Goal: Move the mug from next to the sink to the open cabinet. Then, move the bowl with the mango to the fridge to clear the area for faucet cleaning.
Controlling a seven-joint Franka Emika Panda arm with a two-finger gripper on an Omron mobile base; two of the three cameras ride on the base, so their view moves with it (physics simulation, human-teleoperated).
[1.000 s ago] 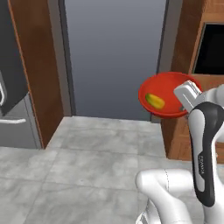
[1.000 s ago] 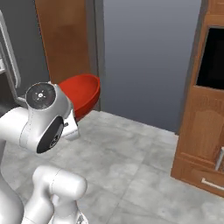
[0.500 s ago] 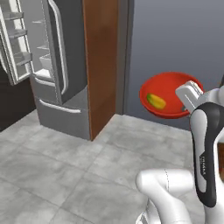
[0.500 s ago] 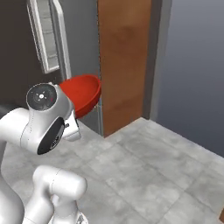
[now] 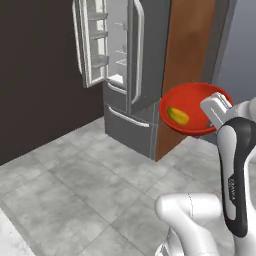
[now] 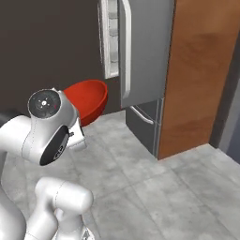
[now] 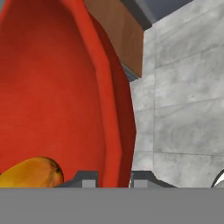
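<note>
Base has swung round since prev frames, w/ the fridge (image 5: pixel 125 75) now ahead-left of the claw (image 7: pixel 113 177), door open. Claw is nearly closed, pinching the rim of the bowl (image 5: pixel 192 107), which is held up off the floor w/ the mango (image 5: pixel 178 116) lying inside. Likely on 2nd half of task: bowl not yet on a fridge shelf; mug step can't be checked.

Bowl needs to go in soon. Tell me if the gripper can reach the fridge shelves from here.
Probably not yet. The gripper, shut on the bowl rim with the mango inside, hangs off to the side of the fridge, whose open door leaves the shelves unblocked but still across open floor.
</note>
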